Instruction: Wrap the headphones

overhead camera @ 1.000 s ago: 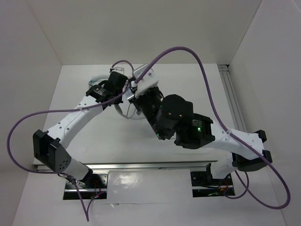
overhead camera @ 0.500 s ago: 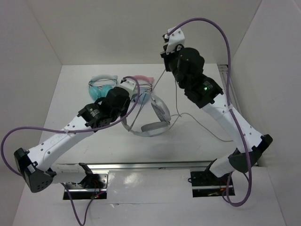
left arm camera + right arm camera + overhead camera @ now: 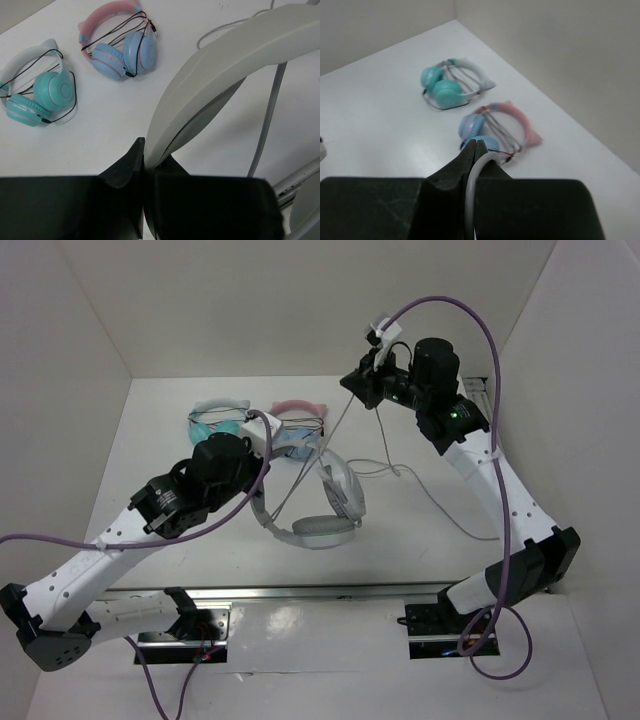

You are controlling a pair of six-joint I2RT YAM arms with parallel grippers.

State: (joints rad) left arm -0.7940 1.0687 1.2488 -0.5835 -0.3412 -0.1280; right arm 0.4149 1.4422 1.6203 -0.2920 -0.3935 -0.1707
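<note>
While the headphones [image 3: 325,530] sit just in front of the left gripper [image 3: 145,150], their wide pale band [image 3: 225,60] is pinched between that gripper's fingers, which are closed tight on its edge. From the pinch the band arches up and away to the right, and one grey ear pad faces up below it in the overhead view. Whether the cups rest on the table [image 3: 420,540] I cannot tell.

The thin grey cable [image 3: 469,200] runs from the headphones up to the right gripper [image 3: 476,145], which is raised above the far side of the table. Its fingers are closed on the cable, with the strand pulled in a straight line between gripper and headphones. More cable hangs below this gripper and trails across the table towards the right arm's base.

Beyond the left gripper lie the teal pair [image 3: 37,95] and the blue pair with a pink band [image 3: 122,47], side by side and apart from each other.
</note>
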